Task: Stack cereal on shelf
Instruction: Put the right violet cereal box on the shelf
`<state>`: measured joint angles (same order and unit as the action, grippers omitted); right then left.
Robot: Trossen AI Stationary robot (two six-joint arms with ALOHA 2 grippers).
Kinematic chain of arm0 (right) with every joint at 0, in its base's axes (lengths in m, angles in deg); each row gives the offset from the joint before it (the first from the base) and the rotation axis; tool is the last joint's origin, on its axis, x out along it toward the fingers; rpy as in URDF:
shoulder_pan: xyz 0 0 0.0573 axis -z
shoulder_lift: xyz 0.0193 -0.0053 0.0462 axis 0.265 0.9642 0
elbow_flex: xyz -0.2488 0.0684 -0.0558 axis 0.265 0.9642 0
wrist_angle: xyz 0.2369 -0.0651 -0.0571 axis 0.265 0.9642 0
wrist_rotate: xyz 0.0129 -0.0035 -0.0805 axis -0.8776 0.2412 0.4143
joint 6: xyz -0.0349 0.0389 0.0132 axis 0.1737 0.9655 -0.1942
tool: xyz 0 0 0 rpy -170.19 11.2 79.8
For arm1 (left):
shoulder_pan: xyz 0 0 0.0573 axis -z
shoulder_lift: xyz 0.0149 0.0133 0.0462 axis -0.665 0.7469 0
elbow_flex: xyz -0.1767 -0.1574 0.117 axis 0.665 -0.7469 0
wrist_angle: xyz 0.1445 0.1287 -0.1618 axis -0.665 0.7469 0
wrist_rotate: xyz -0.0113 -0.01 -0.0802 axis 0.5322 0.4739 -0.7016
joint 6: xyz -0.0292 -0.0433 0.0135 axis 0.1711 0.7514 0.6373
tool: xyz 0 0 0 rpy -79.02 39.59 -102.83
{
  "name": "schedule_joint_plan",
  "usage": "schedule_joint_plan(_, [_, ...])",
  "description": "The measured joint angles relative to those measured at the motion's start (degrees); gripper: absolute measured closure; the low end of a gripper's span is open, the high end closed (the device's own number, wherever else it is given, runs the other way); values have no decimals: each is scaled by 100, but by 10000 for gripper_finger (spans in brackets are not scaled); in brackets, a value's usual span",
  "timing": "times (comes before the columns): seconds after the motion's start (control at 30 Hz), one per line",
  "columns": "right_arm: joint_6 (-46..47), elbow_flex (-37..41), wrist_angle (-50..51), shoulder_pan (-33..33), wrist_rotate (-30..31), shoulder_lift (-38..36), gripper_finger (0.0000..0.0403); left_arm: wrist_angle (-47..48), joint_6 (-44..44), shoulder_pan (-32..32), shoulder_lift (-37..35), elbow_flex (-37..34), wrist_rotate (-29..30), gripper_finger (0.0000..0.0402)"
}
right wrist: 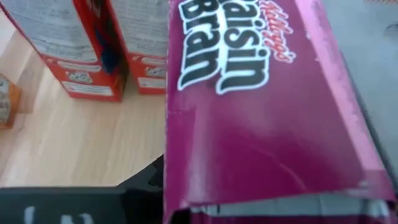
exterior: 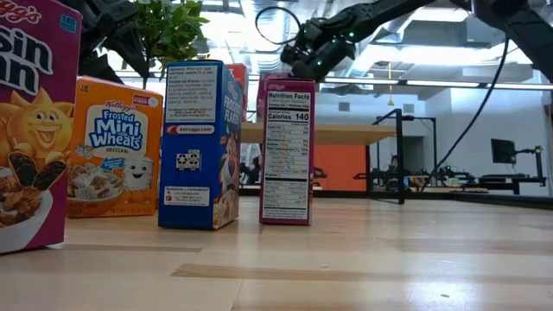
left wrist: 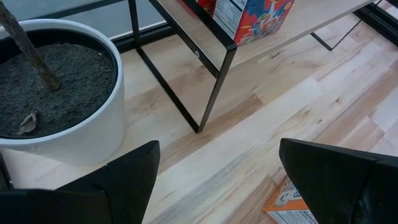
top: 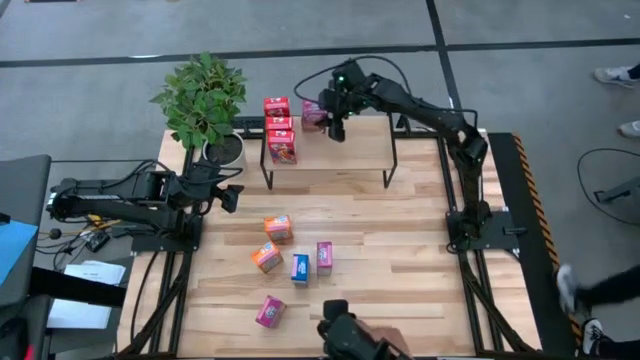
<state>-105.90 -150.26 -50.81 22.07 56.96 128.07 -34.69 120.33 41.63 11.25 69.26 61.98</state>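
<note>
Over the shelf [top: 330,155], beside the red boxes [top: 279,130], the right gripper [top: 333,122] seems clamped on a magenta cereal box [right wrist: 261,106] (light, thin, crushable cardboard), best pinched gently across its narrow sides; the left gripper [top: 228,195] waits open.

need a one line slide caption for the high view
Right gripper holds a magenta cereal box over the shelf beside three red boxes; five boxes wait on the table.

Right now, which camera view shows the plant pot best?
The left wrist view: the white plant pot with its soil fills the frame's side. The high view shows the pot small, under leaves. The low and right wrist views do not show it.
</note>
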Motion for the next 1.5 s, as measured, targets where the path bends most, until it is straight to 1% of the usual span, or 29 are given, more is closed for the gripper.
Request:
schedule_joint_plan(0.17, [-183,25,-40,34,132,-27,220,2,-2,0,1,0,0,81])
schedule_joint_plan(0.43, [-342,46,104,91,-2,170,229,89,0,0,0,0,2,81])
schedule_joint_plan(0.7, [-327,31,30,53,-63,247,212,89,44,0,0,0,61,81])
schedule_joint_plan(0.83, [-123,31,52,89,-59,247,195,88,44,1,0,0,89,81])
schedule_joint_plan(1.03, [-46,44,175,99,-120,260,145,89,43,1,0,0,103,81])
schedule_joint_plan(1.2, [-67,37,164,74,42,260,113,89,44,1,0,0,105,81])
schedule_joint_plan(1.3, [-88,-164,382,82,241,260,102,89,44,1,2,0,105,81])
schedule_joint_plan(1.4, [-108,-456,716,136,268,258,95,89,22,2,2,0,103,81])
schedule_joint_plan(1.5, [-210,-858,1416,173,285,258,91,91,-2,1,2,0,105,81])
